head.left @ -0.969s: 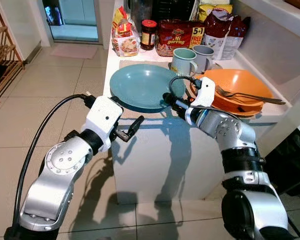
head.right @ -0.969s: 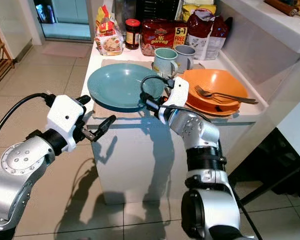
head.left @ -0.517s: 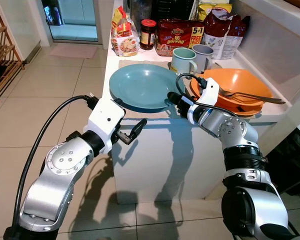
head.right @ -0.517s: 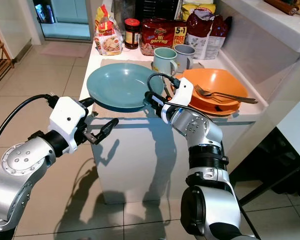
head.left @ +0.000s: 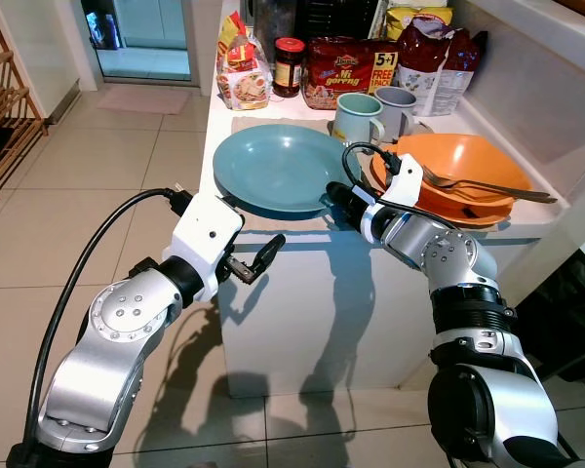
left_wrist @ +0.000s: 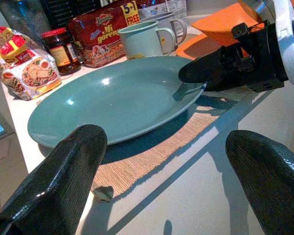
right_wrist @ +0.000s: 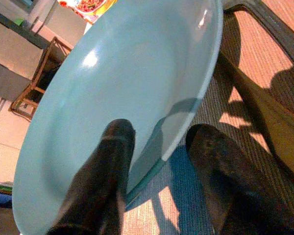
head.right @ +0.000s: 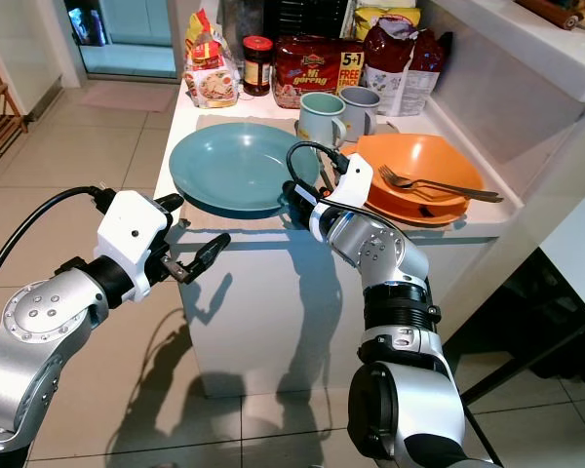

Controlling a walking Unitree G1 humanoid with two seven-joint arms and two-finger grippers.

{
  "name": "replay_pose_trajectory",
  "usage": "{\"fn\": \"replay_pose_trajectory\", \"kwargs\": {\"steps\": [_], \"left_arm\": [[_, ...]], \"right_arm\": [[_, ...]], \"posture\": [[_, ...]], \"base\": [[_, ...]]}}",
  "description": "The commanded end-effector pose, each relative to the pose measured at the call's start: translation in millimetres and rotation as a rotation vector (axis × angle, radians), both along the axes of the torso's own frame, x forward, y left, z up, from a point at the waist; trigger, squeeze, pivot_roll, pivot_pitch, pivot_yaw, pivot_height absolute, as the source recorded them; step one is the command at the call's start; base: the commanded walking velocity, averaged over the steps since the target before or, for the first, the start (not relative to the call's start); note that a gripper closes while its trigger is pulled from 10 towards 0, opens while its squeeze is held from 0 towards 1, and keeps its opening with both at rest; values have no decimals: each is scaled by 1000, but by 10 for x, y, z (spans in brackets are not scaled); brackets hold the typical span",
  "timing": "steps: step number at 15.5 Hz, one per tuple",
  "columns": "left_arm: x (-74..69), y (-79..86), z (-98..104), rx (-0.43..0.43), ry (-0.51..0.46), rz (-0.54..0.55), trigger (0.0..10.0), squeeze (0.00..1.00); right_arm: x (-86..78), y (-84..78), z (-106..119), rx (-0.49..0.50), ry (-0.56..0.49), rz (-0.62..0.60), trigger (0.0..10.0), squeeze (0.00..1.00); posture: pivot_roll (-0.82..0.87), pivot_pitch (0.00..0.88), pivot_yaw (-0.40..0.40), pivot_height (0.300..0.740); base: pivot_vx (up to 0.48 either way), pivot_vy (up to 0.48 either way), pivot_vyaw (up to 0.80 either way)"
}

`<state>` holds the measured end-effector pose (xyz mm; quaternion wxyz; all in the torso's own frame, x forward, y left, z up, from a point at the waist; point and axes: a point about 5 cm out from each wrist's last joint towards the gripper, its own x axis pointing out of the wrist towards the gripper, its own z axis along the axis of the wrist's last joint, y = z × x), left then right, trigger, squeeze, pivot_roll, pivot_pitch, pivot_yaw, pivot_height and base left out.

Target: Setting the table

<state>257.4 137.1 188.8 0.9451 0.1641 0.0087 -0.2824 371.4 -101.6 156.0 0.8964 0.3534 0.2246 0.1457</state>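
Note:
A teal plate (head.left: 273, 168) lies on a woven placemat (left_wrist: 152, 147) at the near left of the white counter (head.left: 302, 244). My right gripper (head.left: 333, 200) is at the plate's near right rim. In the right wrist view its fingers (right_wrist: 112, 161) stand open on either side of that rim, one over the plate (right_wrist: 117, 73) and one outside it. My left gripper (head.left: 253, 229) hangs open just in front of the counter edge, below the plate's near left rim, with nothing between its fingers.
A stack of orange plates (head.left: 468, 161) with a fork (head.left: 487, 187) sits to the right of the teal plate. Two mugs (head.left: 356, 117) stand behind it. Food packets (head.left: 351, 68) and a jar (head.left: 290, 66) line the back. A wooden rack (head.left: 5, 107) stands on the tiled floor at left.
My right wrist has turned a little, keeping its fingers at the plate's rim. The left gripper has hardly moved.

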Motion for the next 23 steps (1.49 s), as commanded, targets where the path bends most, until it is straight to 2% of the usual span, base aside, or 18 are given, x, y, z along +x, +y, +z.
{"fn": "replay_pose_trajectory", "kwargs": {"steps": [1, 12, 14, 17, 18, 21, 23], "left_arm": [[-30, -36, 26, 1, -6, -21, 10000, 0], [-21, -36, 34, 4, -17, -7, 10000, 0], [47, 100, 82, 14, -72, 123, 10000, 0], [100, 266, 192, -29, -135, 250, 10000, 0], [111, 387, 283, -70, -185, 323, 10000, 0], [105, 470, 359, -103, -234, 378, 10000, 0], [103, 547, 321, -70, -219, 409, 10000, 0]], "right_arm": [[37, -5, 85, 39, -20, -8, 0, 0], [39, -16, 86, 107, -7, -19, 0, 0], [19, -38, 203, 219, -50, -15, 0, 0], [-48, -82, 328, 262, -114, 4, 0, 0], [-113, -157, 407, 284, -154, 6, 0, 0], [-207, -259, 437, 296, -174, 2, 0, 0], [-325, -311, 489, 319, -221, 48, 0, 0]], "posture": [[64, 0, -74, 740], [63, 0, -79, 740], [66, 0, -83, 740], [65, 0, -87, 740], [61, 0, -87, 740], [61, 0, -89, 740], [60, 0, -89, 740]], "base": [[0, 0, 0], [0, 0, 0], [0, 0, 0], [0, 0, 0], [0, 0, 0], [0, 0, 0], [0, 0, 0]]}}
